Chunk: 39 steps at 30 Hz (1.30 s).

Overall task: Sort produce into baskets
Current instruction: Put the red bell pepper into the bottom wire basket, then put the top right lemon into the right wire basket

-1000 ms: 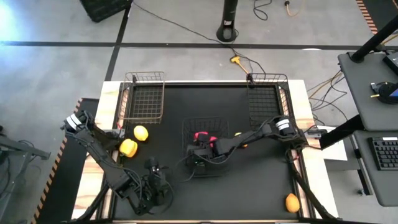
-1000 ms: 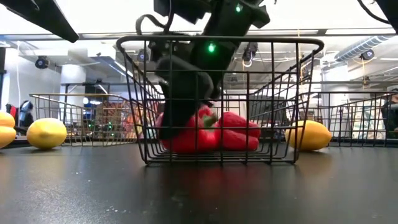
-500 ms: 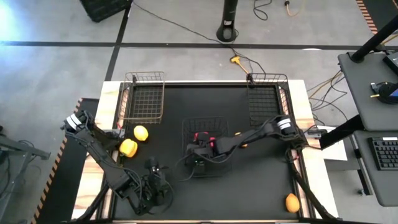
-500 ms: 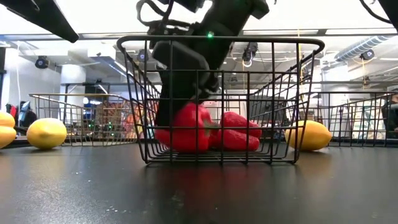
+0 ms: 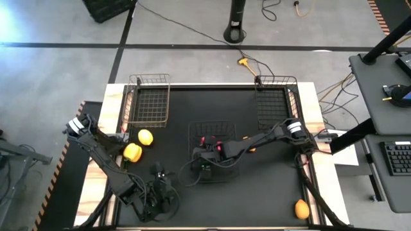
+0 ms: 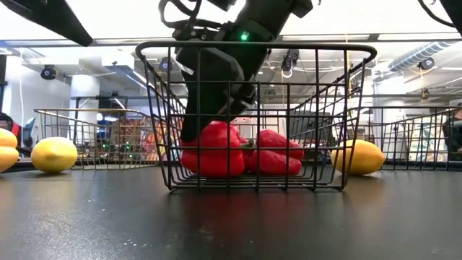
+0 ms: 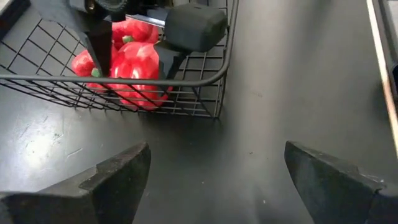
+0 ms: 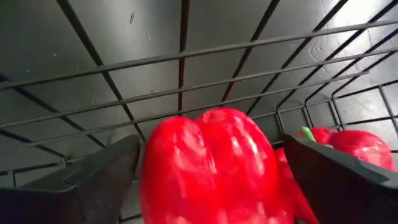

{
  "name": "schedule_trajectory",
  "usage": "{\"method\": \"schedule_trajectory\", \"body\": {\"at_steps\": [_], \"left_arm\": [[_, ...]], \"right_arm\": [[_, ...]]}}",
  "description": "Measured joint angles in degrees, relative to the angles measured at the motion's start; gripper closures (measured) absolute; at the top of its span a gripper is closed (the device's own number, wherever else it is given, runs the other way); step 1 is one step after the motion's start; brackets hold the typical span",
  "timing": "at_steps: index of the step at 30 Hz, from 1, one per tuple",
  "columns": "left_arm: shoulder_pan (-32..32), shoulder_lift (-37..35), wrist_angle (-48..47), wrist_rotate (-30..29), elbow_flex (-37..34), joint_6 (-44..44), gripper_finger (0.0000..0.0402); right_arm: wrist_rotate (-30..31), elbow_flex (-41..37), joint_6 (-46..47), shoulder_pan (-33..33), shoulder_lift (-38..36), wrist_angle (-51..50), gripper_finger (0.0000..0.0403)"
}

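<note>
My right gripper (image 5: pixel 206 158) reaches down into the middle dark wire basket (image 5: pixel 210 124) and is shut on a red bell pepper (image 8: pixel 211 168), which also shows in the low view (image 6: pixel 213 149). Two more red peppers (image 6: pixel 278 153) lie on the basket floor beside it. My left gripper (image 7: pixel 214 180) is open and empty, low over the table near its front edge (image 5: pixel 157 174), left of that basket. Two yellow pieces (image 5: pixel 146 136) (image 5: pixel 132 152) lie on the table at the left. My right gripper pinches the red pepper by its two opposite sides (image 8: pixel 146 180) between its two fingers (image 7: pixel 99 53). The fingers come from above, slanting down from the table's right. The pepper sits low, at about the level of the basket floor; whether it rests on the floor, I cannot tell.
A copper wire basket (image 5: pixel 149 99) stands at the far left and a dark wire basket (image 5: pixel 276 102) at the far right. One orange-yellow fruit (image 5: pixel 301 208) lies near the front right corner, another (image 6: pixel 359 157) just right of the middle basket.
My right gripper has shifted a little toward the table's near edge inside the middle basket and tipped more upright, keeping the red pepper between its fingers. The pepper has turned with it; its green stem still shows in the low view.
</note>
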Motion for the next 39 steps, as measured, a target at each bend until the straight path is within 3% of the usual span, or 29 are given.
{"method": "schedule_trajectory", "body": {"at_steps": [8,15,19,24,28,32,36,39], "left_arm": [[0.0,0.0,1.4,0.3,0.0,-0.6,0.0051],[0.0,0.0,1.7,3.3,0.0,-3.1,0.0051],[0.0,0.0,1.8,3.2,0.0,-3.8,0.0051],[0.0,0.0,2.8,3.1,0.0,-3.4,0.0051],[0.0,0.0,5.3,3.1,0.0,-0.4,0.0051],[0.0,0.0,6.7,2.6,0.0,4.0,0.0051],[0.1,0.0,6.7,-2.7,0.0,4.7,0.0051],[0.1,0.0,6.7,-6.5,0.0,5.8,0.0051]], "right_arm": [[6.4,10.7,-5.5,0.6,0.0,-13.3,0.0006],[6.1,29.7,0.2,3.1,-1.2,-43.4,0.0006],[8.6,33.0,9.9,6.6,-4.7,-58.7,0.0006],[13.4,20.9,21.9,14.3,-15.2,-58.0,0.0007],[18.1,6.4,34.2,20.3,-24.5,-56.5,0.0007],[18.4,-6.6,46.3,24.3,-31.5,-56.2,0.0007],[19.0,-19.9,51.4,26.9,-36.3,-50.6,0.0007],[24.4,-30.4,49.9,28.5,-38.4,-40.3,0.0007]]}}
